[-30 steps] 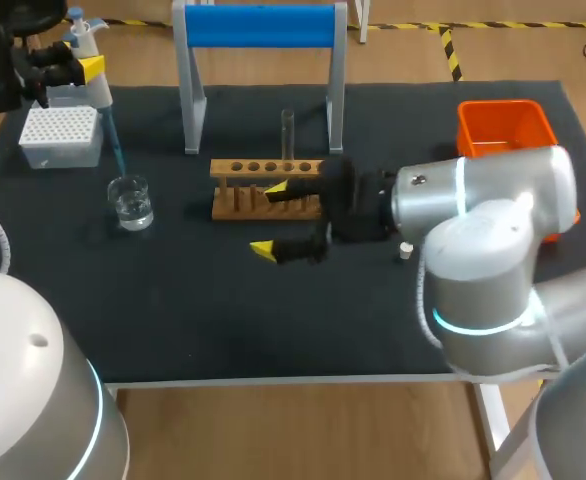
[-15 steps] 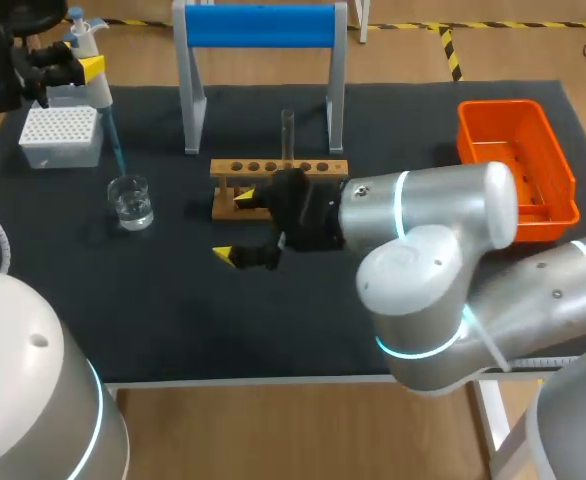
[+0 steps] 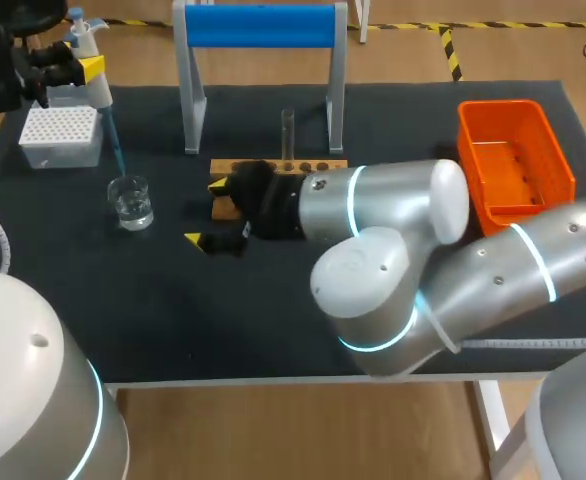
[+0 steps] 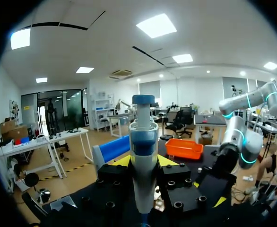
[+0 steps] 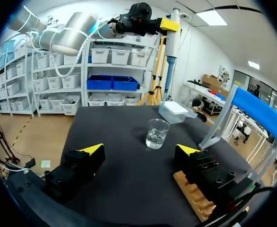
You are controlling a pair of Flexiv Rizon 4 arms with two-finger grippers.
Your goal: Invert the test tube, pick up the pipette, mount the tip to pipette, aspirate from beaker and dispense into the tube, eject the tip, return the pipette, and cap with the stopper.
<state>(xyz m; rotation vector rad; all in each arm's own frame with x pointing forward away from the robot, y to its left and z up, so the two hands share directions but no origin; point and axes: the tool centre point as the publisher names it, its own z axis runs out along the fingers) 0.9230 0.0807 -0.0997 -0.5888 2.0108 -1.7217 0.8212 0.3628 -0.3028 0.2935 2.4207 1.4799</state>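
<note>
The left tool is clamping the pipette, which is carrying a blue tip and hanging just over the beaker, beside the tip box. The test tube is standing upright in the wooden rack, so inverting, picking up and mounting are looking done. The right tool is hovering empty, fingers apart, near the rack's end. Aspirating seems to be the step in hand; dispensing, ejecting, returning and capping are remaining, and the stopper is lying on the table near the orange tray
</note>
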